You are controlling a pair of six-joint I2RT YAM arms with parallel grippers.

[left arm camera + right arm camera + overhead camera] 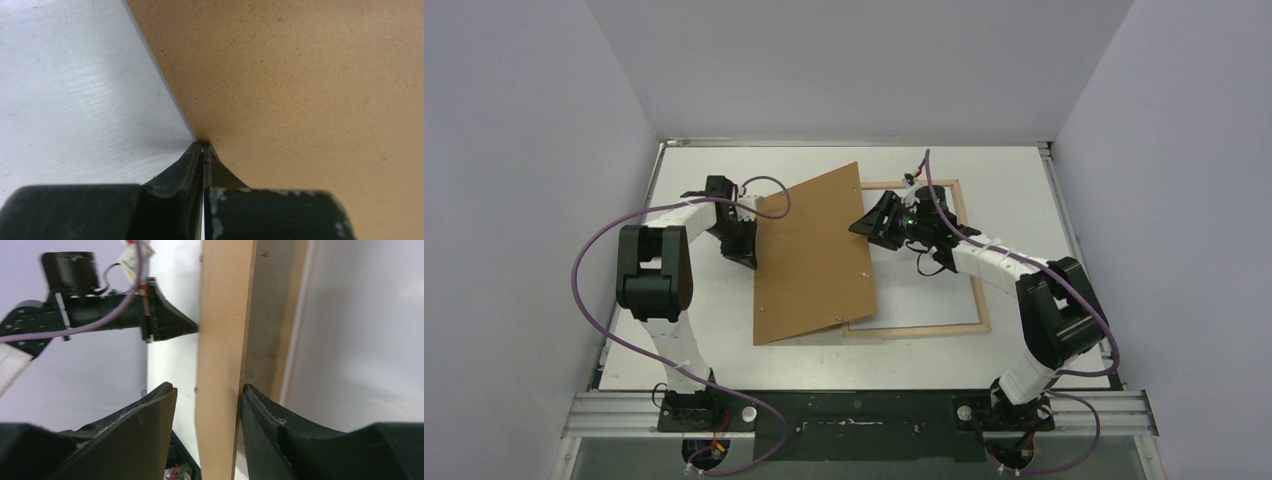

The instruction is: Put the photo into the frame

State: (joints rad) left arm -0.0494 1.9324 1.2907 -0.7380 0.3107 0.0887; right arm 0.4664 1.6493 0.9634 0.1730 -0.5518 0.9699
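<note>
The thin light-wood frame point(924, 330) lies flat at the right of the table. A pale white sheet point(924, 295) fills it; I see no printed side, so I cannot tell if this is the photo. The brown fibreboard backing panel point(814, 255) is tilted, its right side over the frame's left part. My left gripper point(749, 245) is shut on the panel's left edge point(202, 145). My right gripper point(874, 225) is open, its fingers either side of the panel's right edge point(220, 365); the right finger point(265, 415) is close to the panel's underside.
White table point(75, 100) under the panel's left side. Walls enclose the table on three sides. The left arm's gripper shows in the right wrist view point(170, 325). Frame slat point(295, 315) and pale sheet point(360, 340) lie beyond the panel.
</note>
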